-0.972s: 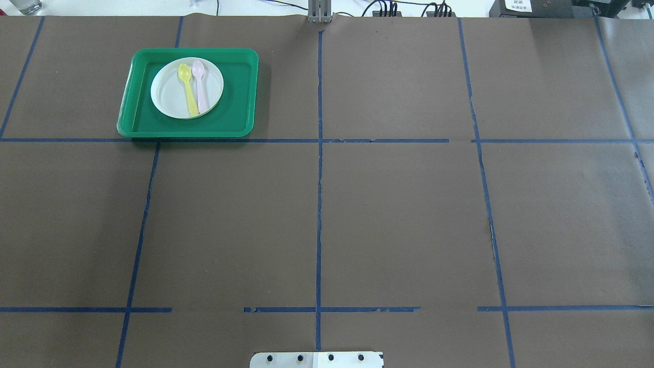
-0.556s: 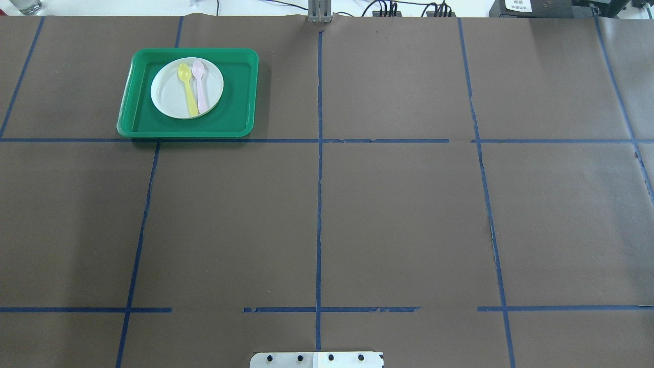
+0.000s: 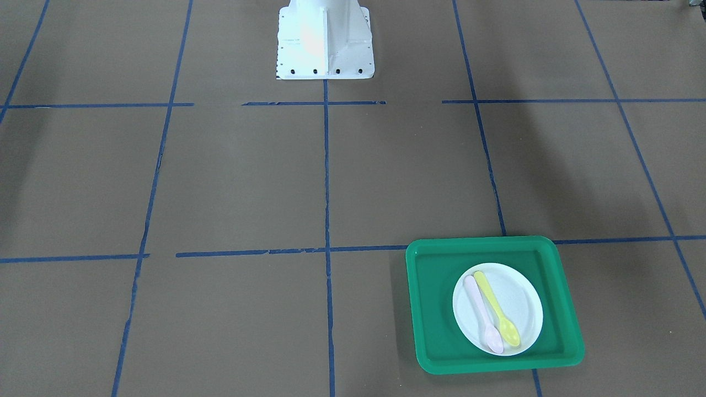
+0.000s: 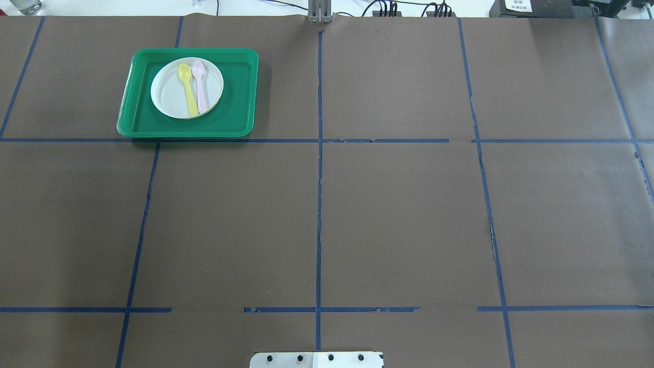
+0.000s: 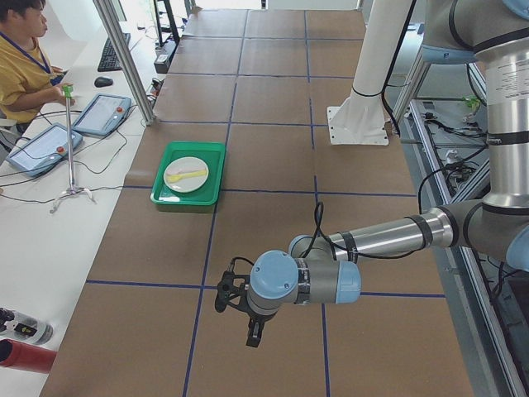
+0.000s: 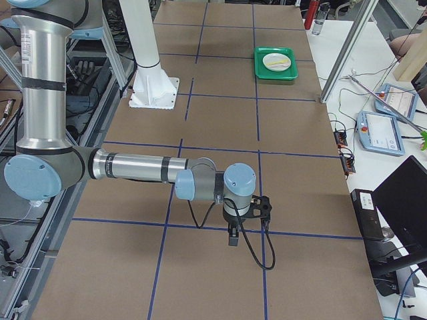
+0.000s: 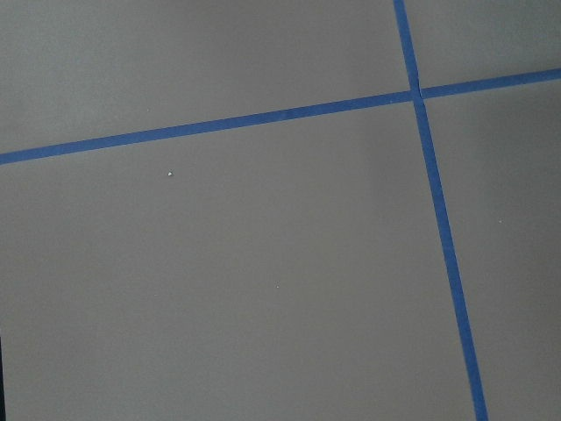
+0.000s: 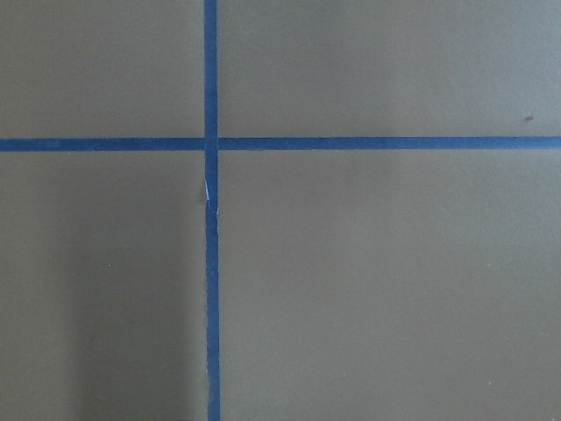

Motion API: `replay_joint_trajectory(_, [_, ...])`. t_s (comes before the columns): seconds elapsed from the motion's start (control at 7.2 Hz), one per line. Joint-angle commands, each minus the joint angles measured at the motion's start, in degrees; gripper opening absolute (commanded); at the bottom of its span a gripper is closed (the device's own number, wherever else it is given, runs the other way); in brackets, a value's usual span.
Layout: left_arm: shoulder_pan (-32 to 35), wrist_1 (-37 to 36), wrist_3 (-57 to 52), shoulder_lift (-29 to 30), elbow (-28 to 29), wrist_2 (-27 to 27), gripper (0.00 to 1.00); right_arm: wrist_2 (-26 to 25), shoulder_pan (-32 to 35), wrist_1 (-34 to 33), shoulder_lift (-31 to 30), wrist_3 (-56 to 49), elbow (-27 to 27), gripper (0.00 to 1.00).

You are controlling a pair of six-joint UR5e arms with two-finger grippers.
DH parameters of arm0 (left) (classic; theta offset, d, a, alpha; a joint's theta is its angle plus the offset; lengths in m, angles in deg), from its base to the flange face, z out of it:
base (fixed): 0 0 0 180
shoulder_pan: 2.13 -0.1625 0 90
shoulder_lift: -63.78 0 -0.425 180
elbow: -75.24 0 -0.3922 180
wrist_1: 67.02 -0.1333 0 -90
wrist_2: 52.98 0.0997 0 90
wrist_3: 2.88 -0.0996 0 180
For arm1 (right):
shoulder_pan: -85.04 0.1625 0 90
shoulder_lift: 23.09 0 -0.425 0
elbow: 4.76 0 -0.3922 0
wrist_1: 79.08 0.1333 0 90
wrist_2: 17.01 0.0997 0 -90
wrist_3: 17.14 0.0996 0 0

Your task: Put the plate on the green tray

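Note:
The small white plate [image 4: 168, 97] lies inside the green tray [image 4: 240, 92] at the far left of the table, a yellow spoon [image 4: 189, 94] and a pink spoon [image 4: 201, 89] resting on it. Plate [image 3: 521, 303] and tray [image 3: 436, 298] also show in the front view. My left gripper [image 5: 250, 329] shows only in the left side view, hanging over bare table well short of the tray [image 5: 207, 161]; I cannot tell if it is open. My right gripper [image 6: 232, 239] shows only in the right side view, far from the tray [image 6: 261, 70]; its state is also unclear.
The table is brown paper with a blue tape grid. The robot's white base [image 3: 324, 41] stands at the near middle. An operator [image 5: 21, 62] sits past the table's far edge with tablets [image 5: 101, 112] and cables. Both wrist views show only paper and tape.

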Motion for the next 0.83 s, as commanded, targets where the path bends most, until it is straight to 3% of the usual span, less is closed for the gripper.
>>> replay_joint_trajectory(0.0, [0.05, -12.66, -0.09, 2.43, -2.96, -0.28, 1.00, 0.00, 0.00, 0.00, 0.00, 0.00, 0.00, 1.00])
replay_joint_trajectory(0.56, [-0.39, -14.61, 0.08, 5.76, -4.39, -0.36, 1.00, 0.00, 0.00, 0.00, 0.00, 0.00, 0.00, 1.00])
replay_joint_trajectory(0.69, [-3.00, -14.35, 0.17, 6.13, -5.27, -0.54, 1.00, 0.00, 0.00, 0.00, 0.00, 0.00, 0.00, 1.00])
